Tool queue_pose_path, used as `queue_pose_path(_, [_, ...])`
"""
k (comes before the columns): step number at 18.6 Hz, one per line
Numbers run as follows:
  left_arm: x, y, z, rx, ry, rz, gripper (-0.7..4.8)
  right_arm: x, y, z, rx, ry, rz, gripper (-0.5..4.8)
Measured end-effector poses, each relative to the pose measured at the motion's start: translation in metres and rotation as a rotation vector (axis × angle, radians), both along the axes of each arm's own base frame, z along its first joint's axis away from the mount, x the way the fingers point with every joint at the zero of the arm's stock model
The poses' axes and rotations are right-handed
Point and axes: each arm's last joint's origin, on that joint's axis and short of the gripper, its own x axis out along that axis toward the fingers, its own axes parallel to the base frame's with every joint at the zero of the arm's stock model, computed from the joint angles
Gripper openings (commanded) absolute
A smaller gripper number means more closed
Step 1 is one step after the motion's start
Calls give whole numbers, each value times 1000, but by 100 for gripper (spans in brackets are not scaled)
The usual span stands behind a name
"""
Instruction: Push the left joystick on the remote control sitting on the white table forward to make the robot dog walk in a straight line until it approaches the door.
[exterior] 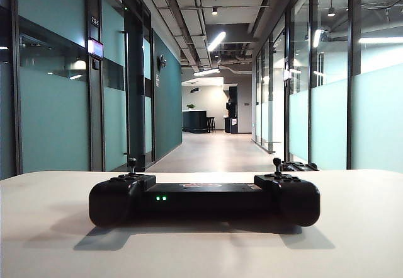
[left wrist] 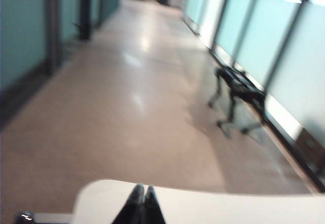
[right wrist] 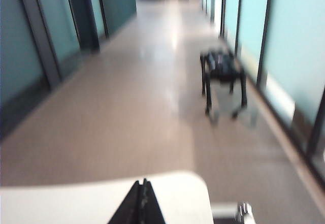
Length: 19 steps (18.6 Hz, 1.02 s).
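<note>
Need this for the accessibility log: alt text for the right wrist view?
Blurred view down a corridor: the robot dog stands on the tan floor beside the frosted glass wall. In the foreground, the right gripper, fingers together, hangs over the white table.

The right gripper (right wrist: 142,203), jaws pressed together, is hovering over the white table (right wrist: 61,203), facing the robot dog (right wrist: 222,79) standing in the corridor.

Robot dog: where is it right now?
The robot dog stands on the corridor floor beyond the white table, close to the frosted glass wall on the right side. In the exterior view only its top shows behind the remote control.
</note>
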Motion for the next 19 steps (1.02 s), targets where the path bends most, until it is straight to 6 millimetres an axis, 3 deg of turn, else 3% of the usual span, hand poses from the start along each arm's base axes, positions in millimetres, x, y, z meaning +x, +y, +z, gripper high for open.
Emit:
queue_pose_path(4, [24,-9,13,0,103,-120,-5,18,2,19,36,203,16,-4])
queue_pose_path(9, [41,-42,31,62,216,-319,-5,36,20,39,51,300,155,-4])
queue_pose_path(14, [55,-76,35,107,377,-492,-5,59,53,36,102,524,302,-4])
queue_pose_path(19, [67,-95,34,178,491,-649,-5,78,88,21,139,707,376,-4])
